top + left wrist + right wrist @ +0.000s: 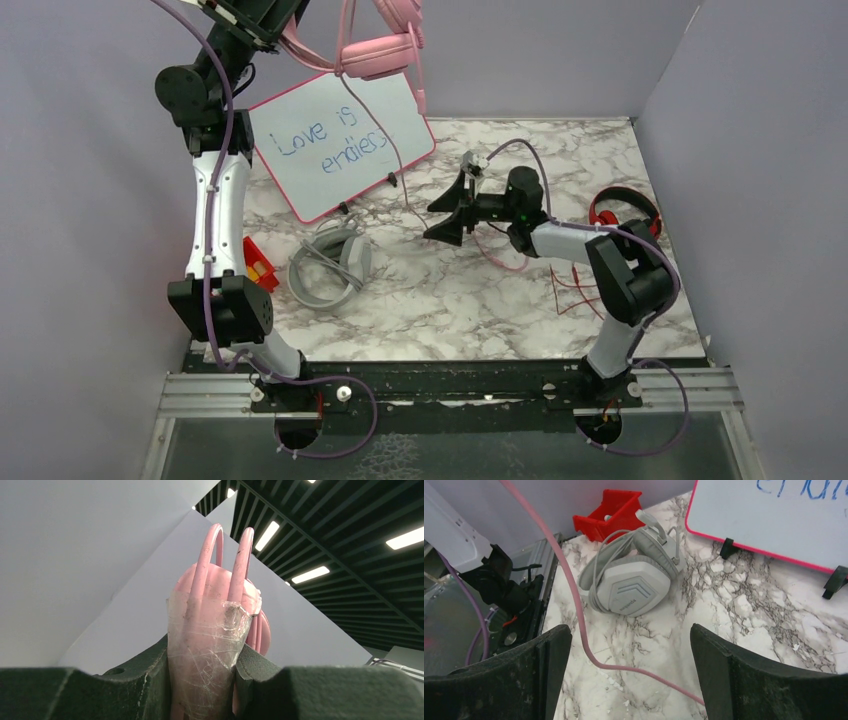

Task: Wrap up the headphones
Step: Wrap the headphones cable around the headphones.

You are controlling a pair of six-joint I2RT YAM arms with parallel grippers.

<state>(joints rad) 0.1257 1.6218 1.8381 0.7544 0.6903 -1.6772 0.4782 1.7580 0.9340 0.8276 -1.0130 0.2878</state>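
Three headphones are in view, and the wrapping looks to be about one third done. The grey pair (330, 265) lies on the surface (450, 310) beside the red bin (258, 262), and its cable seems looped around the cups. The left jaws, raised high above the whiteboard (340, 150), are closed on the pink pair (385, 45). The pink cable (392, 150) hangs loose down to the surface and runs under the right jaws. These stand wide open and hold nothing. The red pair (625, 210) lies at the right side with its cable (570, 290) spread out, so it is not wrapped.

The top view cuts off the pink pair at the upper edge. The right arm (600, 255) hides part of the red pair and the end of the pink cable.
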